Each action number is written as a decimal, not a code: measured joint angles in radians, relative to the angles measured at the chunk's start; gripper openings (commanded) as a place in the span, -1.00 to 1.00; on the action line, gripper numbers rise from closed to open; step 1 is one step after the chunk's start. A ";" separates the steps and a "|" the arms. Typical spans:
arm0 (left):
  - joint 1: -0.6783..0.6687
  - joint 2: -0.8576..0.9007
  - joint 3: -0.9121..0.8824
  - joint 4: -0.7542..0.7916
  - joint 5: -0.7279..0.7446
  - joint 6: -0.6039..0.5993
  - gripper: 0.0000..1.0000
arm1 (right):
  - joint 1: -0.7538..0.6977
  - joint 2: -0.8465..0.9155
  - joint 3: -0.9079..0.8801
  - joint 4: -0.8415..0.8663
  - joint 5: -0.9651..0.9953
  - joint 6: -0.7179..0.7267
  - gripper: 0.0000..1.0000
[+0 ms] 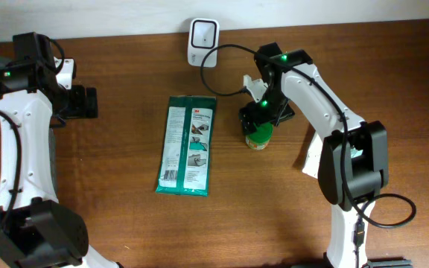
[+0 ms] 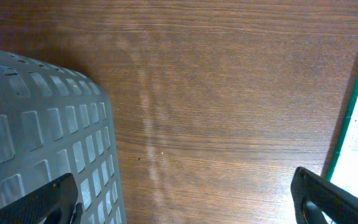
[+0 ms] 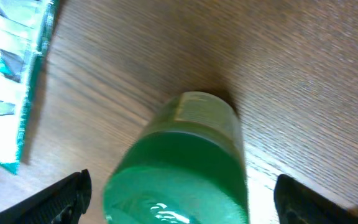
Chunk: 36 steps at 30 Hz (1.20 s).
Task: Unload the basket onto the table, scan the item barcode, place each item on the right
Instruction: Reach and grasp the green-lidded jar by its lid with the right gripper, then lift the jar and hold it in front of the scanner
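On the right half of the wooden table point(image 1: 125, 223), a small bottle point(image 1: 258, 136) with a green cap stands upright, directly beneath the right gripper point(image 1: 261, 117).

Hidden or unclear:
- Overhead, the right arm covers most of the bottle; only the cap and a sliver of the base show.
- Right wrist view: the bottle is blurred and cut off by the lower frame edge. A pale green label shows on its side, print unreadable.
- Only the tips of the right fingers point(image 3: 64, 196) show, at the two bottom corners.
- Left wrist view: a grey perforated basket point(image 2: 36, 124) fills the left side, cropped by the frame. Only a strip of the green package point(image 1: 188, 145) shows at the right edge.

Jaws:
- Right: spread wide, one finger each side of the bottle, bare wood visible in the gap on both sides. Nothing gripped.
- Left gripper point(image 1: 85, 103): fully spread over bare wood, nothing between the fingers. It is near the table's left side, well apart from the package.

Writing:
- The package lies flat at mid-table, long side running away from the robot. A "3M" logo reads at its upper right. Remaining print and pictures are too small to read.
- A white barcode scanner point(image 1: 203, 33) stands at the far edge by the wall, a black cable point(image 1: 229, 48) running from it toward the right arm. No legible marking on it.
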 measured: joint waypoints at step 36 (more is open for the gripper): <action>0.000 0.000 0.000 0.000 0.000 0.000 0.98 | 0.020 0.004 0.142 -0.142 -0.216 0.016 0.16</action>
